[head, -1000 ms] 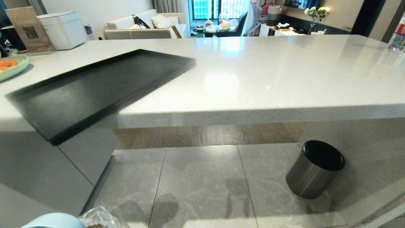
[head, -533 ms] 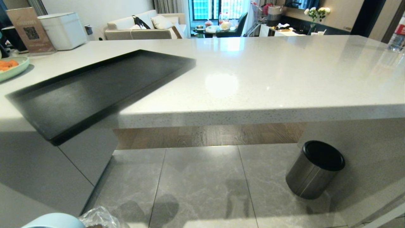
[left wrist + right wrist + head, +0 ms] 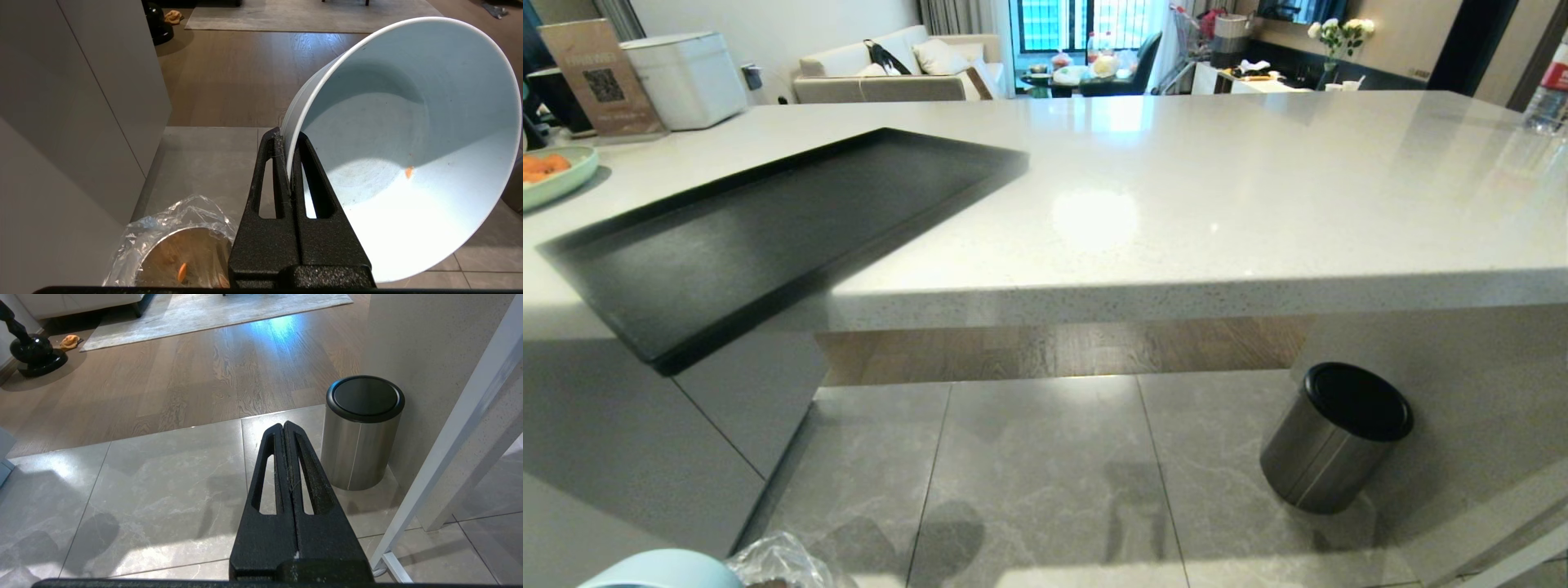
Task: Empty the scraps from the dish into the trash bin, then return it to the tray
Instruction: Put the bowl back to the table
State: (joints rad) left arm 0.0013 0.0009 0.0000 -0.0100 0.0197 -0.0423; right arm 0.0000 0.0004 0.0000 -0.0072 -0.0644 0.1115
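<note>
Nothing is shifting since the earlier frame. Left gripper (image 3: pixel 289 163) is pinching the dish (image 3: pixel 408 143) by its rim, tipped above the trash bin (image 3: pixel 179 253), where scraps (image 3: pixel 182 271) are lying; one orange fleck is clinging inside. Right gripper (image 3: pixel 289 457), fingers pressed together, is idling low. Far left, the tray (image 3: pixel 768 237) is waiting.

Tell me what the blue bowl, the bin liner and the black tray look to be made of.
Dish: probably glazed ceramic or melamine, smooth with soft sheen. Trash bin liner: thin clear plastic film, crinkled and glinting. Tray: matte black, barely reflective; plastic or coated metal, unclear.
</note>
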